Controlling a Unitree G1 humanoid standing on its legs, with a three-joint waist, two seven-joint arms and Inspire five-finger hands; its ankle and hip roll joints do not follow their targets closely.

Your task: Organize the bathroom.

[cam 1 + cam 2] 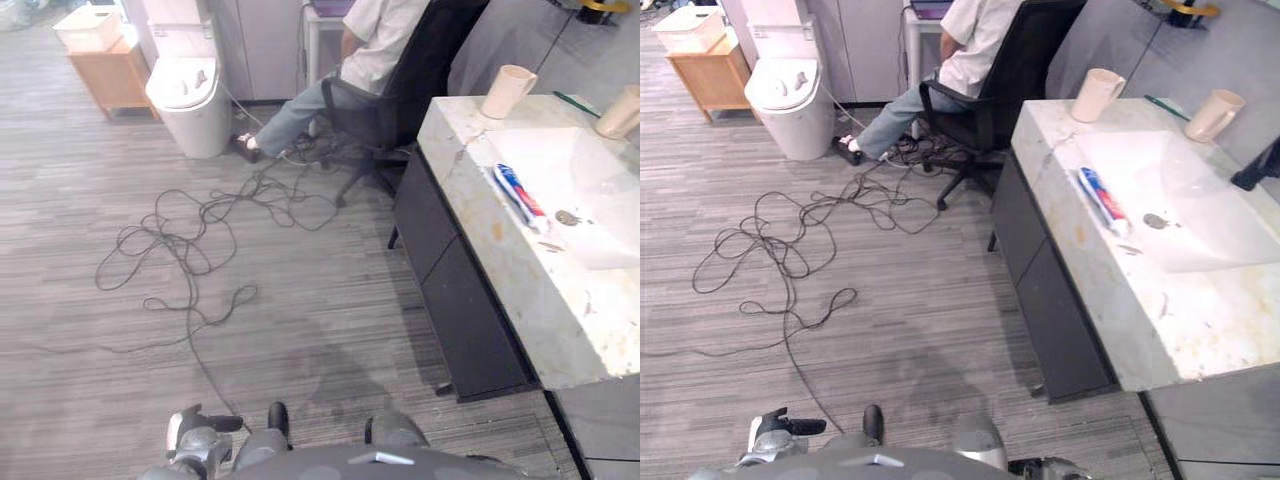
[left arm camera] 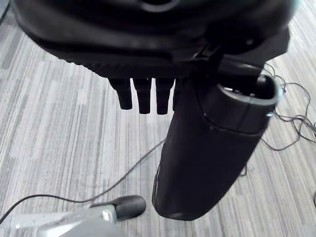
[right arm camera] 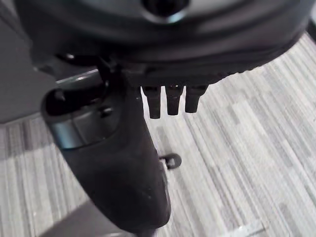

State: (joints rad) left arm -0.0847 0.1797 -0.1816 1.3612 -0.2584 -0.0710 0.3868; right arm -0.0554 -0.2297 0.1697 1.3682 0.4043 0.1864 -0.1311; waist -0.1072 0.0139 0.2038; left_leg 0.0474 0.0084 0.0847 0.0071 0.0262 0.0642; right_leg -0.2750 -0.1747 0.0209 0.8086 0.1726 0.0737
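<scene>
With both the left hand [image 2: 143,94] and right hand [image 3: 170,101] hanging relaxed and empty, the robot should first approach the pale marble counter [image 1: 470,150] at two o'clock, where the red-and-blue toothpaste tube [image 1: 518,194] lies loose in front of two beige ceramic cups [image 1: 508,91]

1. The right robot hand [image 3: 148,64] is seen from very close, its dark bulk along the upper edge.
2. Its fingers [image 3: 172,101] are held straight and nothing is grasped.
3. Its thick thumb [image 3: 118,168] is extended beside them.
4. Grey plank floor [image 3: 247,163] is seen past the fingers.
</scene>
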